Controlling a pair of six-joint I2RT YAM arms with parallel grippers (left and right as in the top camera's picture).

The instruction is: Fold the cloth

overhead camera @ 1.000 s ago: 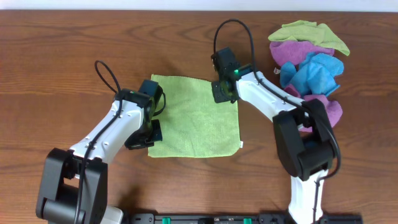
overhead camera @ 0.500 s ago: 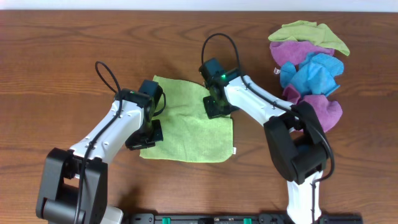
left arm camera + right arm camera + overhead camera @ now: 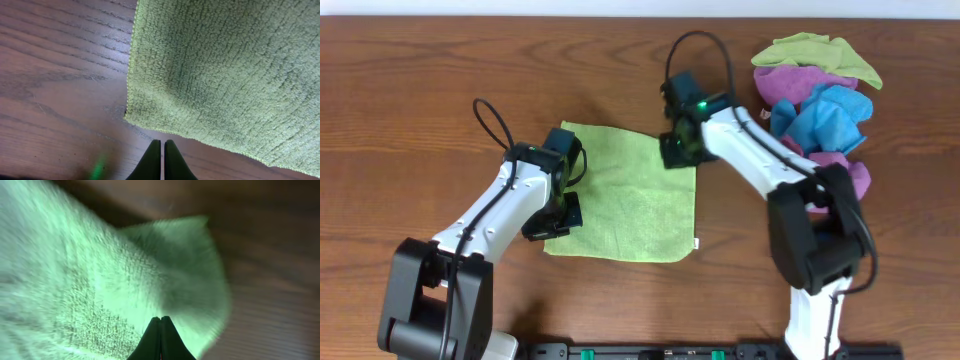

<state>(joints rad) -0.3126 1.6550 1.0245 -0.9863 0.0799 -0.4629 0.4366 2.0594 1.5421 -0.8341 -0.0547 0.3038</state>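
The cloth (image 3: 625,200) is a lime-green square lying flat on the wooden tabletop (image 3: 420,100), right between the two arms, with a tiny white tag (image 3: 697,243) poking out at its near right corner. It looks fuzzy, and up close the weave is loopy and ribbed with a neat stitched edge.

The overhead view gives you the whole layout. The left arm sits at the near left corner of the cloth, the right arm over the far right corner, and a heap of other cloths (image 3: 815,90) in green, purple and blue lies off to the right.

The wrist views fill in the fingers. The left hand (image 3: 162,147) is closed with nothing in it, tips over bare wood just off the cloth's edge. The right hand (image 3: 161,322) is closed too, tips down on the cloth. That shot is blurry, so I can't tell if any fabric is pinched.
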